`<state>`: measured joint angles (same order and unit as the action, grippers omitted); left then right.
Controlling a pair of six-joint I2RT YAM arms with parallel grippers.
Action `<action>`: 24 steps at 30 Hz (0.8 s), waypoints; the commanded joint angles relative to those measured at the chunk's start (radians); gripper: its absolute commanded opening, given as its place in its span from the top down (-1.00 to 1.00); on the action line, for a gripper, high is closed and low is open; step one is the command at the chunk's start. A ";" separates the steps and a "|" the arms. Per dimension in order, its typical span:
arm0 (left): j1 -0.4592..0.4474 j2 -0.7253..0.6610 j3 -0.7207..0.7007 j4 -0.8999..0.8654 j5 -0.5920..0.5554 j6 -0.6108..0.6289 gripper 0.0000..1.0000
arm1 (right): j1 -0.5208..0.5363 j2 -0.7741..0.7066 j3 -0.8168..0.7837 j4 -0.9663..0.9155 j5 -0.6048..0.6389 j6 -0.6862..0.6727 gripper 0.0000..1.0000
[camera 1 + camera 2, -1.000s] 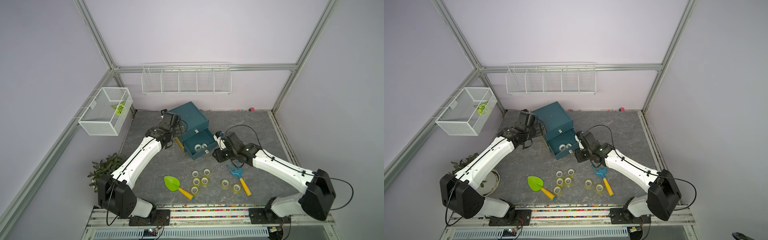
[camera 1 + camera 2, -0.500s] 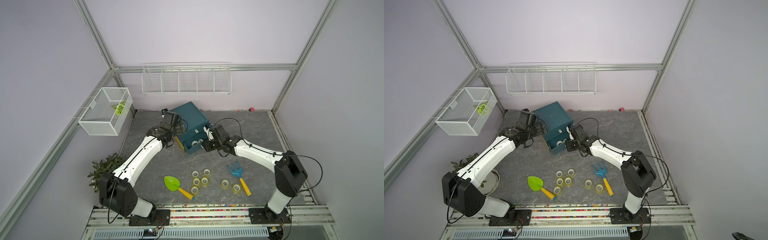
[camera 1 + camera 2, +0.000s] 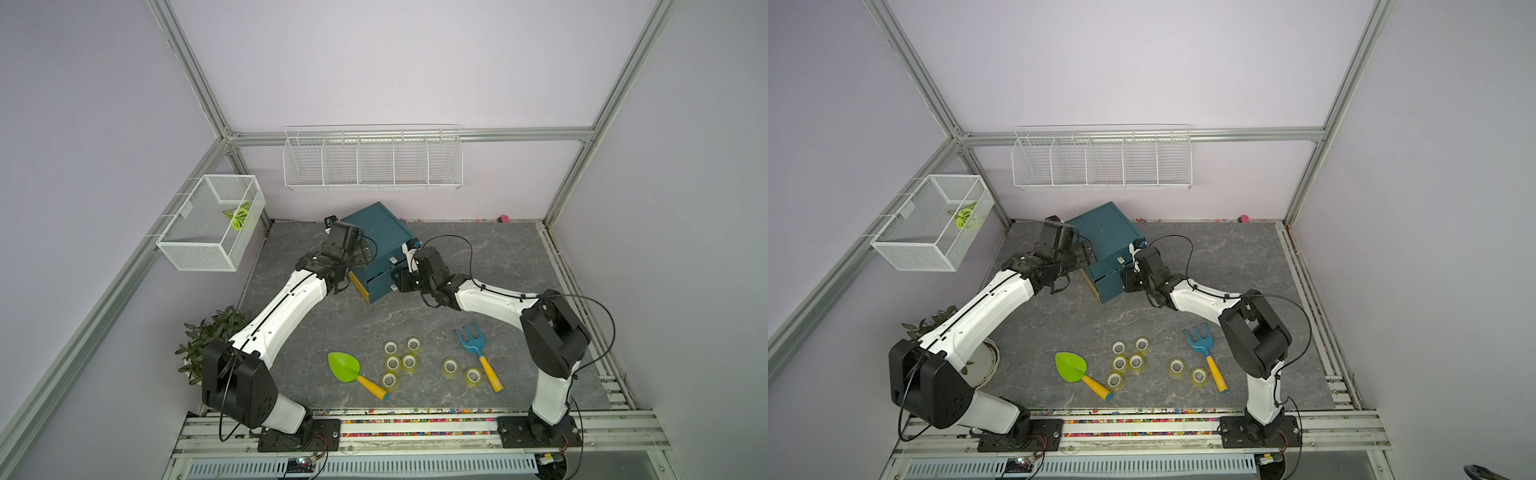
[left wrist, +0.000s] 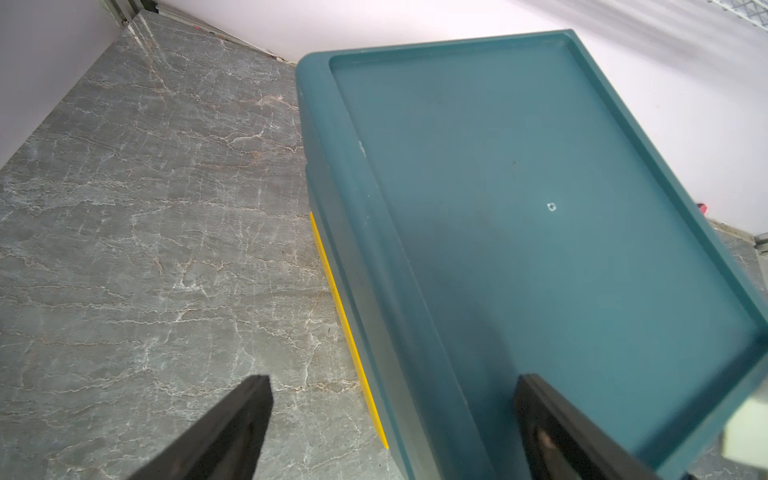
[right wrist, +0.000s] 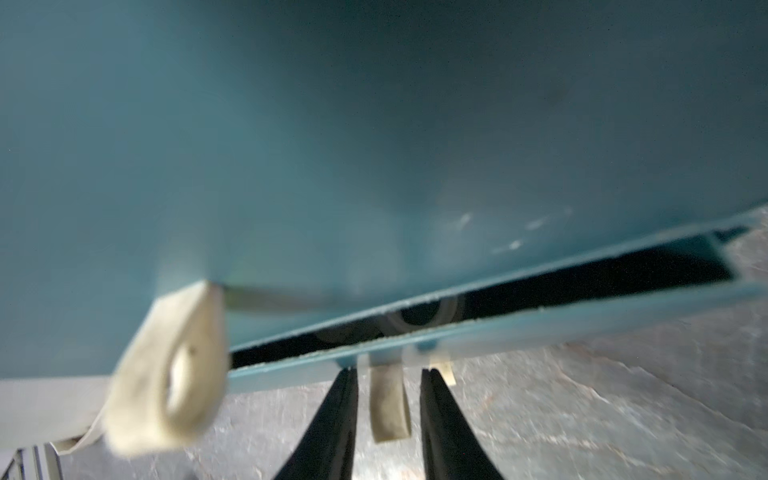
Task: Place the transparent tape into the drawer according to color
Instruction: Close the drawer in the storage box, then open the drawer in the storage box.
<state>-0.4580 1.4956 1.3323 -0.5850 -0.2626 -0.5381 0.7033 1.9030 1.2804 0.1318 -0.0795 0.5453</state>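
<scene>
Nearest the base rail, seven yellow-green transparent tape rolls (image 3: 392, 363) are laid flat on the grey floor (image 3: 316, 332). Five are clustered together, and two are set apart just beside the handle of the blue rake (image 3: 469, 336). A green shovel (image 3: 344, 366) is laid just beside the cluster. Farther on, the teal drawer cabinet (image 3: 382, 232) is flanked by both arms. The right gripper (image 5: 390, 372) is held at the front of the middle drawer (image 5: 457, 336). Its jaws are narrowly parted on either side of the white pull tab (image 5: 388, 399), and a sliver of gap is seen on each side. Only a dark slit is shown above the drawer front, and what lies inside is too blurred to be named. The left gripper (image 4: 392, 380) is spread wide and nothing is gripped, with one finger over the cabinet top and the other over the floor. Farthest off, wire baskets (image 3: 372, 166) are hung on the walls.
</scene>
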 commanded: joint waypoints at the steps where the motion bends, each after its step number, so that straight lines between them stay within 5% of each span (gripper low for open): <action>1: 0.005 0.040 -0.007 -0.099 0.021 0.017 -0.90 | -0.007 0.021 -0.014 0.131 -0.003 0.040 0.39; 8: 0.005 0.050 -0.004 -0.098 0.030 0.016 -0.90 | -0.008 -0.049 -0.105 0.215 -0.003 0.042 0.27; 15: 0.005 0.040 -0.004 -0.099 0.031 0.017 -0.90 | -0.007 -0.196 -0.304 0.255 -0.002 0.113 -0.16; 24: 0.007 0.037 -0.010 -0.098 0.034 0.020 -0.90 | -0.024 -0.040 -0.320 0.379 -0.129 0.263 -0.20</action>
<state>-0.4561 1.5070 1.3384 -0.5739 -0.2379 -0.5385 0.6952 1.8053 0.9691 0.4385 -0.1581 0.7410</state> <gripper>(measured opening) 0.951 0.599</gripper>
